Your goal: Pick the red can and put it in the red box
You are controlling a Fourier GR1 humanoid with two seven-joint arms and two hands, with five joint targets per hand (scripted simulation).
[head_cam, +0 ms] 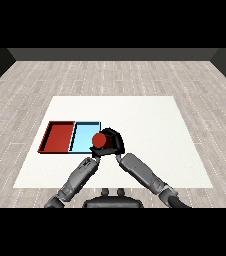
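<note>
The red can (102, 140) is at the right edge of the light blue tray (84, 136), with my right hand (115, 140) curled round it from the right. I cannot tell whether the can rests on the table or hangs above it. The red tray (58, 136) lies just left of the blue one and has nothing in it. My left hand (95, 151) is right below the can, mostly hidden by the can and the right hand.
Both trays lie side by side at the left of the white table (150, 120). My two forearms meet near the table's front middle. Wooden floor surrounds the table.
</note>
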